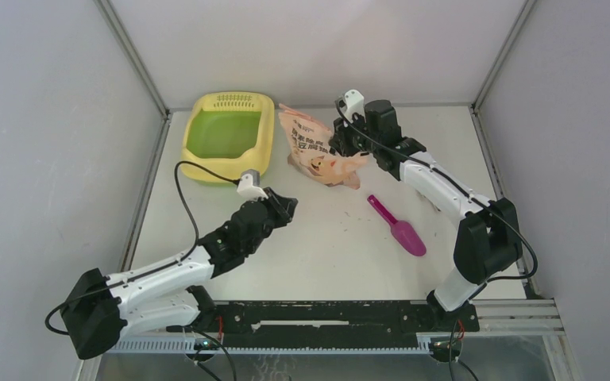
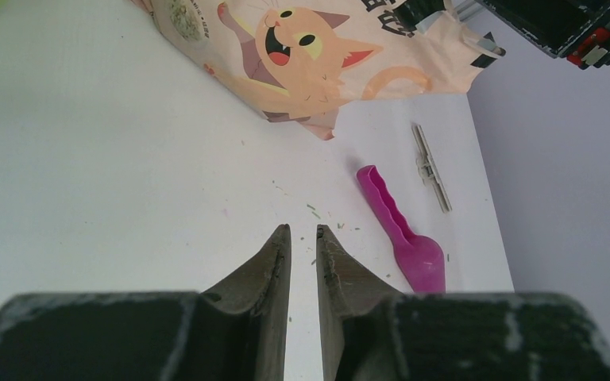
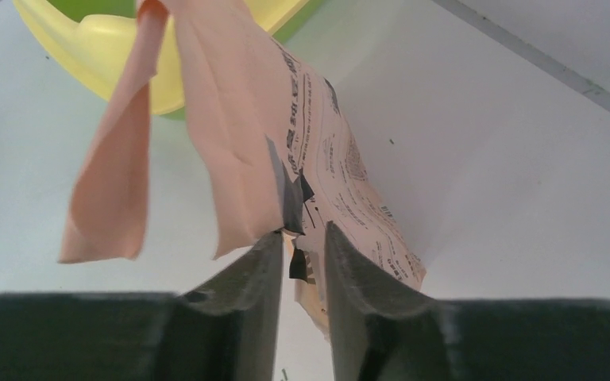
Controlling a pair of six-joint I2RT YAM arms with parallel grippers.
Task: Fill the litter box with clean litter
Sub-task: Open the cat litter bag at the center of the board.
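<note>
The pale yellow litter box (image 1: pixel 264 139) with its green floor sits at the far left and reappears as a yellow rim (image 3: pixel 87 40) in the right wrist view. The peach bag (image 1: pixel 318 151) stands just right of it. My right gripper (image 1: pixel 340 143) is at the bag's right side. Its jaws (image 3: pixel 303 232) stand narrowly apart around a folded edge of the bag (image 3: pixel 246 127), with a gap still showing. My left gripper (image 1: pixel 286 208) hovers over the table's middle, and its jaws (image 2: pixel 303 230) are slightly apart and empty. Of the clean litter, only stray granules (image 2: pixel 311 208) show on the table.
A magenta scoop (image 1: pixel 397 226) lies on the table to the right of centre, also visible as the scoop (image 2: pixel 405 238) in the left wrist view. A thin grey clip strip (image 2: pixel 430 167) lies beyond it. Walls enclose the table on the left, back and right.
</note>
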